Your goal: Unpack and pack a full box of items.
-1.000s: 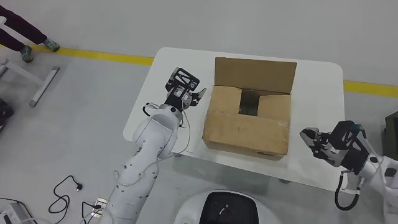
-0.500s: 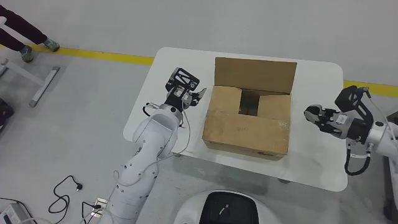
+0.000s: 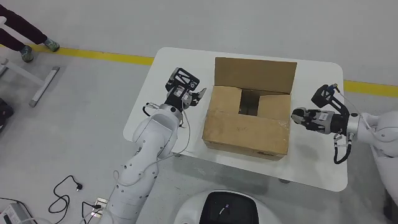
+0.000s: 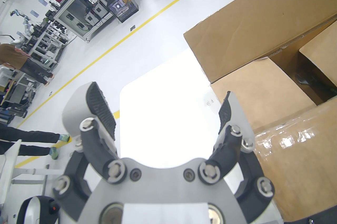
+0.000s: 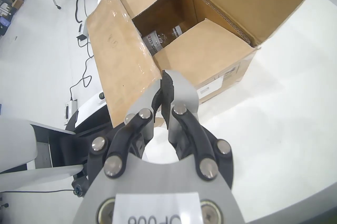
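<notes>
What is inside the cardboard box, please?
A clear labelled bottle lies inside the cardboard box. The folded flaps cover the rest, so other contents cannot be seen.

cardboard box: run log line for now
cardboard box back flap up | left tool open beside it | right tool shut by taped flap | bottle inside

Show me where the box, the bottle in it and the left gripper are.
box (image 3: 245, 130): top view, taped front flap.
bottle (image 5: 162, 38): right wrist view, clear body inside the box.
left gripper (image 4: 160, 90): left wrist view, midway between its open fingers.
</notes>
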